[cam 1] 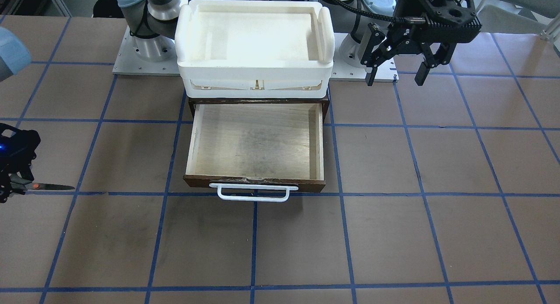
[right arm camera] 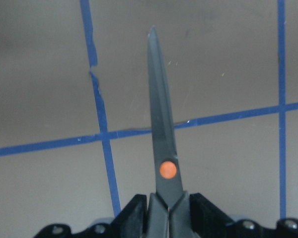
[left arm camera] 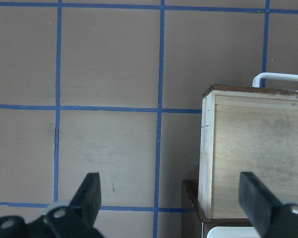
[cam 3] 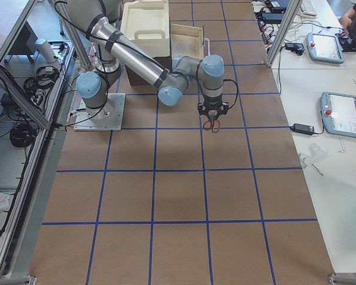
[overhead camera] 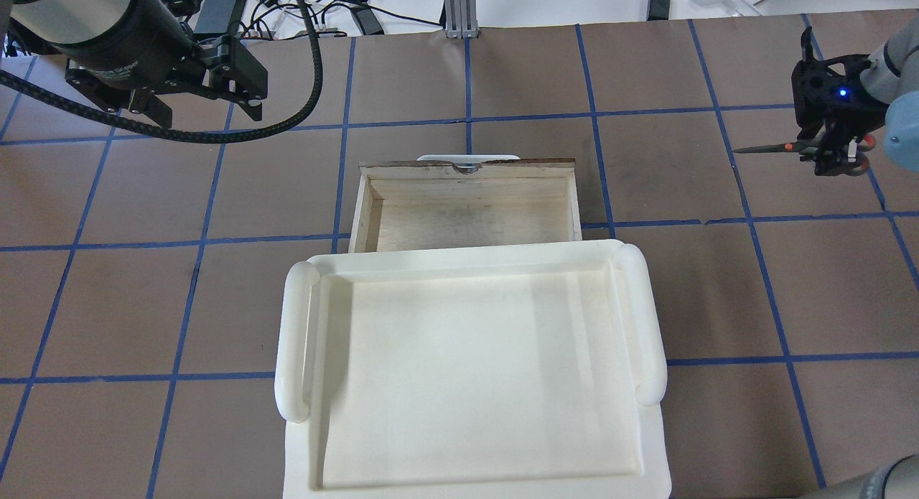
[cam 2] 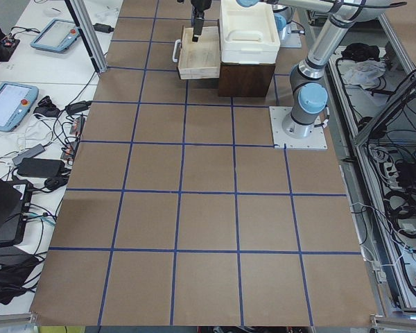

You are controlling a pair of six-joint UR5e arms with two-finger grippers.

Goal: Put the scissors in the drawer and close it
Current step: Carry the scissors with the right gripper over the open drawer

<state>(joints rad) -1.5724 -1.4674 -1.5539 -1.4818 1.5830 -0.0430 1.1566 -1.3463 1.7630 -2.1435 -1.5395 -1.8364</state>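
White plastic tray (overhead camera: 294, 341) sits above the open pale plywood drawer (cam 1: 258, 138); well aside, right tool (overhead camera: 829, 153) clenches dark-bladed scissors (overhead camera: 768, 148); left tool (cam 1: 395, 78) released.

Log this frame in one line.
right jaws: shut on scissors, blades toward drawer | left jaws: open, empty | drawer: open, empty | scissors: not yet in drawer
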